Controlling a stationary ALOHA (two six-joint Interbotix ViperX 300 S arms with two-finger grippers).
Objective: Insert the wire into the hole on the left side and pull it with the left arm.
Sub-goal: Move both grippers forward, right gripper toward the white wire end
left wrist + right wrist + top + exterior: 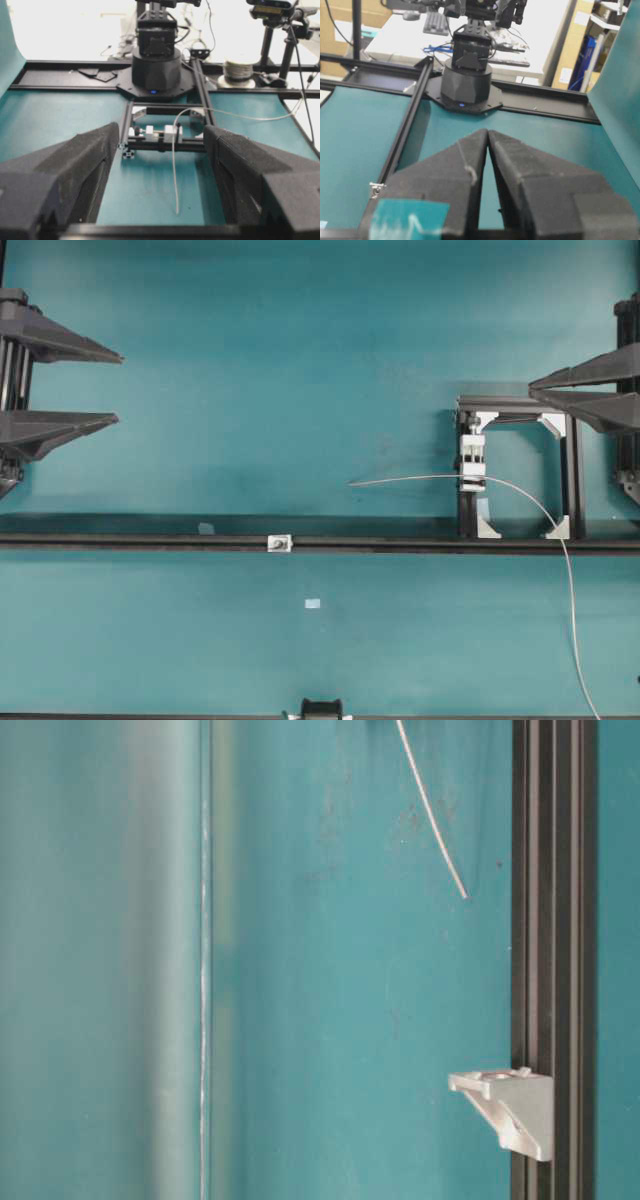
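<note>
A: From the overhead view, how far along is this?

B: By my reading, not started. The wire (420, 479) sits clamped in the white clamp block (472, 462) on the right; its free tip points left over the teal counter (300, 370), well apart from the hole (281, 542) in the small bracket on the black rail (120, 539). The left pincer (118, 388) is parked at the left edge, fingers spread, holding nothing. The right pincer (532, 388) is at the right edge, tips almost together, also holding nothing.

A: And the table-level view?

B: The wire tip (462, 894) hangs free beside the rail (552, 920), and the silver bracket (510, 1108) is well apart from it with nothing threaded through.

A: Left wrist camera?

B: The left pincer's fingers (65, 175) stand wide apart, and the wire (173, 165) lies on the counter far ahead between them, untouched.

A: Right wrist?

B: The right pincer's pads (455, 170) meet at their tips, nothing between them. The bracket (376, 188) is just visible by the rail.

A: So what's left?

B: Everything: grasping the wire, feeding it through the hole, then the left-arm pull.
</note>
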